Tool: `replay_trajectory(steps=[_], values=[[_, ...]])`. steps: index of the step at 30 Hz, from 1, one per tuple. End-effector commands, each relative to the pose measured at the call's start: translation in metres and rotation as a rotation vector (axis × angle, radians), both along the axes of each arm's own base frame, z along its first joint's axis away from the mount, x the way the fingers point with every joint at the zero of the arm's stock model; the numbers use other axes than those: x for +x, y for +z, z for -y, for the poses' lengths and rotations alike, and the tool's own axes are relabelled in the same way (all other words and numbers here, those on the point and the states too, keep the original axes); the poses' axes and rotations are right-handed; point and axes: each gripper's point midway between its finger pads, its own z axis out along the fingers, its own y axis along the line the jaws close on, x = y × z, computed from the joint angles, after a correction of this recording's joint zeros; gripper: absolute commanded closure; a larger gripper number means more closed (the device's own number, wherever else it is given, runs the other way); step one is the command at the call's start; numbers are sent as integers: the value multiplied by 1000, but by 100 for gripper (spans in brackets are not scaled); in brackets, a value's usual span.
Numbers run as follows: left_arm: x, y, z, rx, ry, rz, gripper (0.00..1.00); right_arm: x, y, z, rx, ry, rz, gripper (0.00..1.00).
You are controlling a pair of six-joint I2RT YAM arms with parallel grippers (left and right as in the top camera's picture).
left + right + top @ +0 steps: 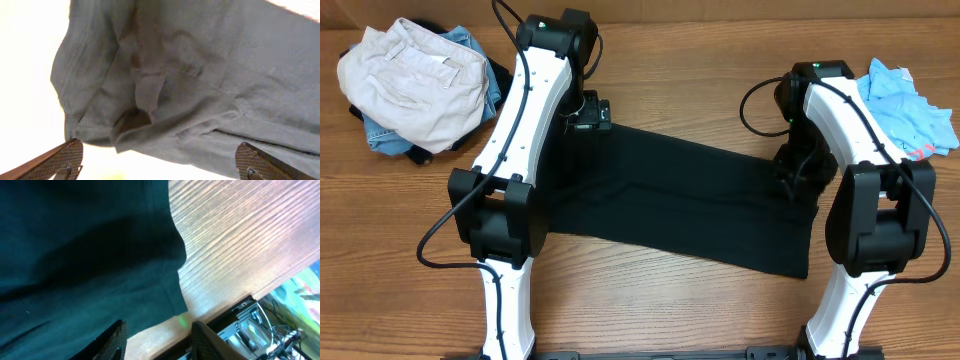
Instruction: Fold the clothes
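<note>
Overhead, the shirt (680,200) lies flat across the table (650,300) between both arms. The left gripper (161,162) gapes wide over its bunched edge, holding nothing; the right gripper (159,340) stands parted at the hem, empty. Cream trousers (415,80) and a blue tee (910,110) lie aside.

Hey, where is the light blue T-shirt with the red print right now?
In the overhead view the crumpled light blue T-shirt lies at the table's far right edge, just right of the right arm, apart from the black T-shirt.
</note>
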Motion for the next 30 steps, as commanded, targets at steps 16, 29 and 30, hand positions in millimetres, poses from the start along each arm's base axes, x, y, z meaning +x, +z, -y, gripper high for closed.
replay_trajectory(steps=[16, 29, 30], values=[[-29, -98, 121, -227, -150, -16, 85, 2, -55, -36, 239, 10, 95, 96], [-34, -95, -55, 166, 102, -143, 75, -37, -55, -1, 100, -90, -33, 96], [-36, -95, -67, 167, 132, -158, 75, -37, -55, 2, 102, -98, -35, 96]])
